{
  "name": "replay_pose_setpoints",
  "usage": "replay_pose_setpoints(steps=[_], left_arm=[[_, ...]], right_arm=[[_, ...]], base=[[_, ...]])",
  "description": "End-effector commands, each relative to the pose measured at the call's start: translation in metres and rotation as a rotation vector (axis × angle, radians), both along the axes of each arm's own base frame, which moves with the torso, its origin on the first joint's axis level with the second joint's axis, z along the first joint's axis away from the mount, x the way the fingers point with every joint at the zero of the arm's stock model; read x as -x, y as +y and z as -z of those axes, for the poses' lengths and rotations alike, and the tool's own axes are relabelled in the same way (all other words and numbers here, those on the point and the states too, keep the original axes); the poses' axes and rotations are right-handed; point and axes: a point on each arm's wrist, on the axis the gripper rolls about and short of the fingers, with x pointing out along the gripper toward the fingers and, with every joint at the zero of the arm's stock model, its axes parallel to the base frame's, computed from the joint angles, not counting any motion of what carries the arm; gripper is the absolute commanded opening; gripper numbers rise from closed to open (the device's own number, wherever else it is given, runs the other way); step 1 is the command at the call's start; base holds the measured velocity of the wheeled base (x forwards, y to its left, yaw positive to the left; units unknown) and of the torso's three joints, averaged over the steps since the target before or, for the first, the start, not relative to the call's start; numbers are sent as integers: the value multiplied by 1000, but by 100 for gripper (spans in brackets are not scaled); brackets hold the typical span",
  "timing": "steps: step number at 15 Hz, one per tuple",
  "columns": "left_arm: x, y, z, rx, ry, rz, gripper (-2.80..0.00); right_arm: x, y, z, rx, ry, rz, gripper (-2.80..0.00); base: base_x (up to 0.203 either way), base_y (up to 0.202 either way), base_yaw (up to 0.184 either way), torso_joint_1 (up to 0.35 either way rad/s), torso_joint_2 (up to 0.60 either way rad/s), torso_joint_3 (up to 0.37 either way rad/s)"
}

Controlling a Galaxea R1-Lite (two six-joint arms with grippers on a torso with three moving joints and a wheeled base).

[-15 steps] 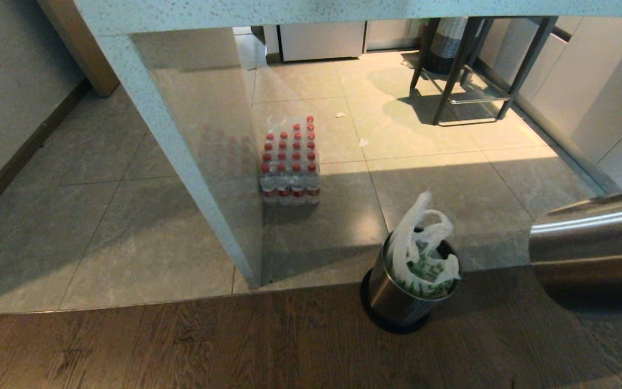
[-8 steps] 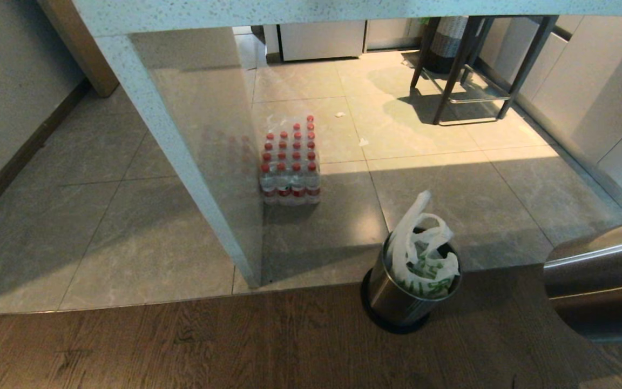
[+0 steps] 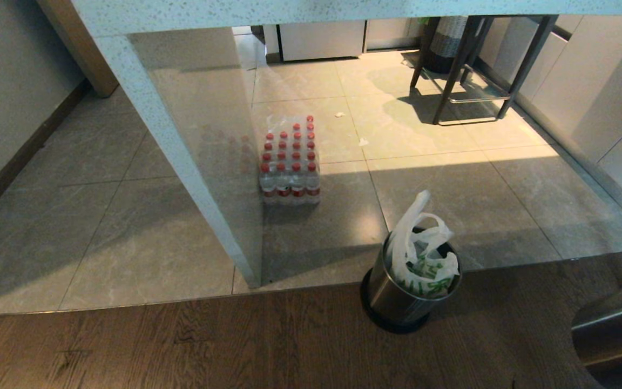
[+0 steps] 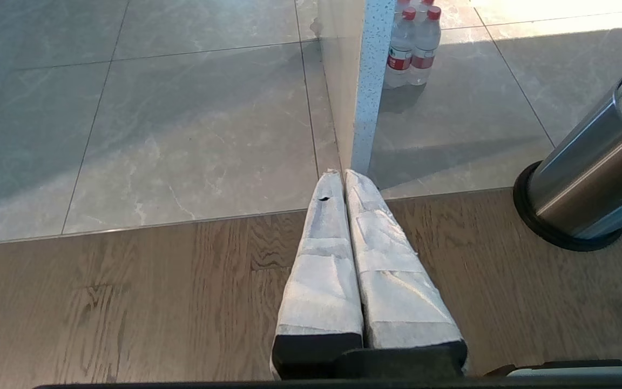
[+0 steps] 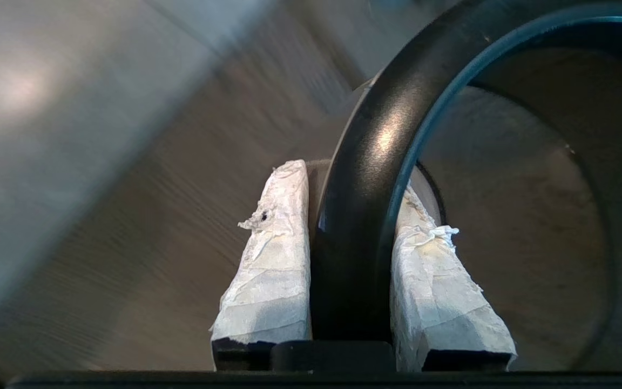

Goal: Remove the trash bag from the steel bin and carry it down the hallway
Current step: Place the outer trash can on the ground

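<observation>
The steel bin stands on the wooden floor at the edge of the tiles, and it also shows in the left wrist view. The trash bag sits in it, white with green print, its loop handles sticking up. My right gripper is shut on the black rim ring of a second steel cylinder, low at the right of the head view; its inside looks empty. My left gripper hangs shut and empty over the wooden floor, left of the bin.
A speckled white counter panel comes down to the floor left of the bin. A wrapped pack of red-capped water bottles stands on the tiles behind it. A dark metal stool and white cabinets are at the back right.
The steel cylinder in my right gripper has moved down and to the right, towards the corner of the head view. The bin and the bag have not moved.
</observation>
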Motion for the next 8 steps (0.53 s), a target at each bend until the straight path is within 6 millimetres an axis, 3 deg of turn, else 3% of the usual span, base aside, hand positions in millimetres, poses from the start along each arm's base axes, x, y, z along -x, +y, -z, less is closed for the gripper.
replay_pose_setpoints(steps=[1,5,6,8], left_arm=[[0,0,0,0,1,0,-280],[0,0,0,0,1,0,-280],[0,0,0,0,1,0,-280],[0,0,0,0,1,0,-280]], right_arm=[[-1,-16,49,-74,100,41,-280],[-13,-29,91,-126,140,61,-280],[-16,-32,94,-110,135,64,-280],[-23,-39,77,28,35,74,-280]], base=[[0,0,0,0,0,0],[0,0,0,0,0,0],[0,0,0,0,0,0],[0,0,0,0,0,0]])
